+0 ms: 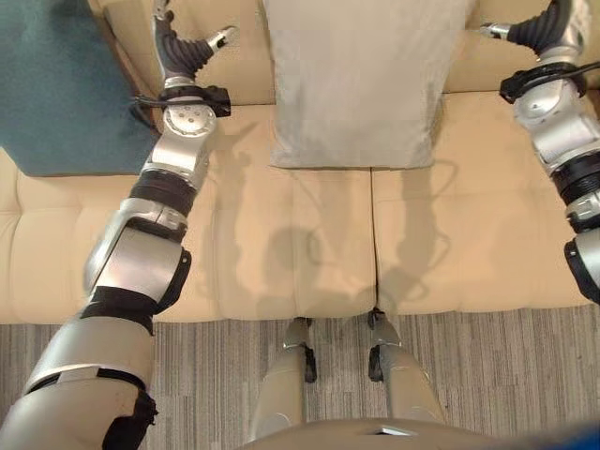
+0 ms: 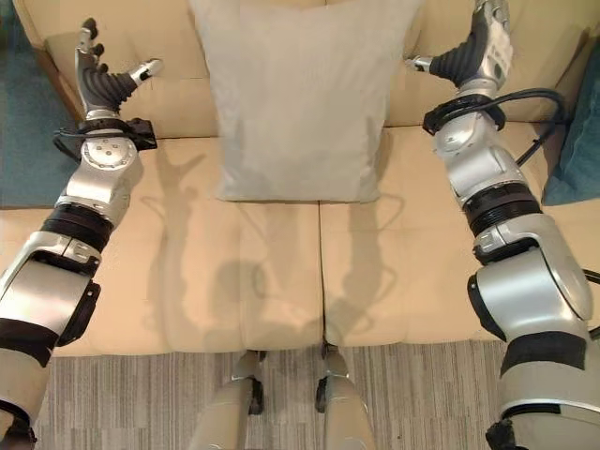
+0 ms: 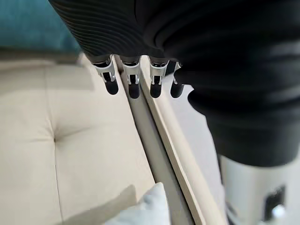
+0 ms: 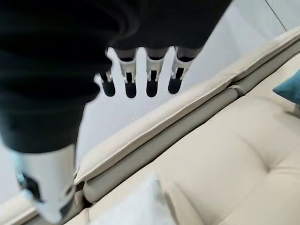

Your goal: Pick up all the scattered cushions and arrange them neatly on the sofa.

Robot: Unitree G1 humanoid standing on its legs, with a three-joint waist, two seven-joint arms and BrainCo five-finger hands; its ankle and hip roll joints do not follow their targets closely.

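A pale grey cushion (image 1: 361,80) stands upright against the backrest at the middle of the cream sofa (image 1: 281,244). A teal cushion (image 1: 56,84) leans at the sofa's left end, and another teal cushion (image 2: 577,150) shows at the right end. My left hand (image 1: 183,52) is raised left of the grey cushion, fingers straight and apart from it, holding nothing. My right hand (image 2: 473,52) is raised right of the cushion, open too. In the wrist views the left fingers (image 3: 131,82) and right fingers (image 4: 150,79) point at the backrest's top.
Striped grey carpet (image 1: 516,375) lies in front of the sofa. The seat cushions (image 2: 253,272) in front of the grey cushion are bare. A pale wall (image 4: 187,84) rises behind the backrest.
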